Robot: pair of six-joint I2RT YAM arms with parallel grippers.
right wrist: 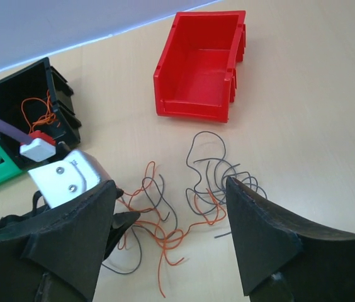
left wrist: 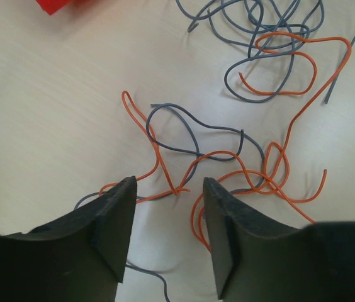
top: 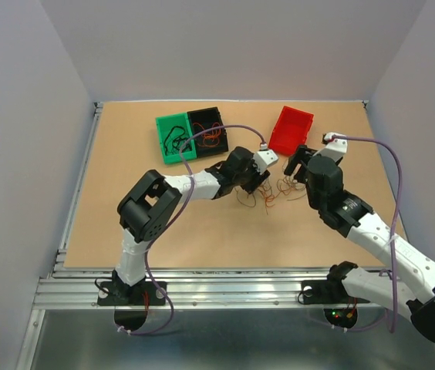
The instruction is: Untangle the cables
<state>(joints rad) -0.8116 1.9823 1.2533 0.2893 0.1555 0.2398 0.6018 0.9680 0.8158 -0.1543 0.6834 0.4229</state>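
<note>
Two black fingers [left wrist: 111, 233] of the left gripper [left wrist: 168, 185] fill the bottom of its own wrist view. They are spread apart and hold nothing. One thin orange loop of the cables [left wrist: 215, 163] lies on the table just between the two tips, but the fingers do not pinch it.

The cables are thin curly wires, some orange and some dark grey. They lie loose on the brown table [top: 125, 223] in two small heaps close together. One heap is right under the left gripper and the other is a little to the right of it. Both heaps sit between the two grippers, on the near side of the red bin [top: 291, 129].

The right gripper [right wrist: 171, 189] is spread wide too, with nothing in it. It hangs over the right heap.

The red bin has no wires inside. Far to the left, the black bin [top: 208, 131] holds a few orange wires. The green bin [top: 173, 137] touches its left side and holds some dark wires, maybe black, but they are too small to be sure.
</note>
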